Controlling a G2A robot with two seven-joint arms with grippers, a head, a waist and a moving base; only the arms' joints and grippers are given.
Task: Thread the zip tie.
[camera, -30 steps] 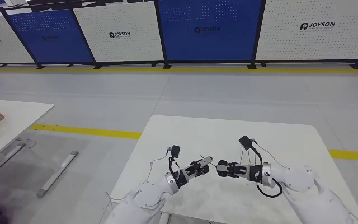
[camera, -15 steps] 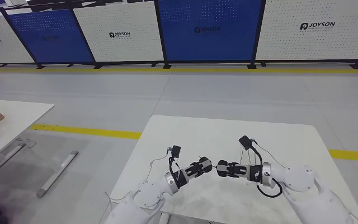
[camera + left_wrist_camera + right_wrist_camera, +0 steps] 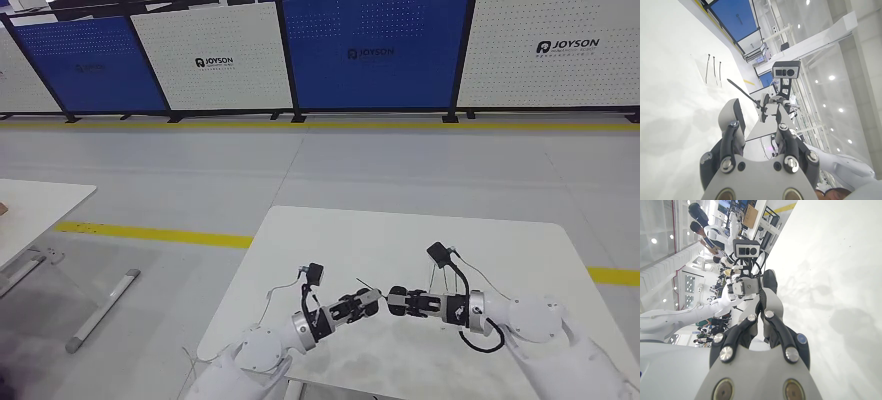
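The right gripper (image 3: 763,111), clamped tight, pinched the zip tie (image 3: 742,92) by one end at frame centre, its strip pointing upper left; the left gripper (image 3: 372,297) gaped wide, empty; light, springy and slick, the tie probably wanted gripping near its free tip.
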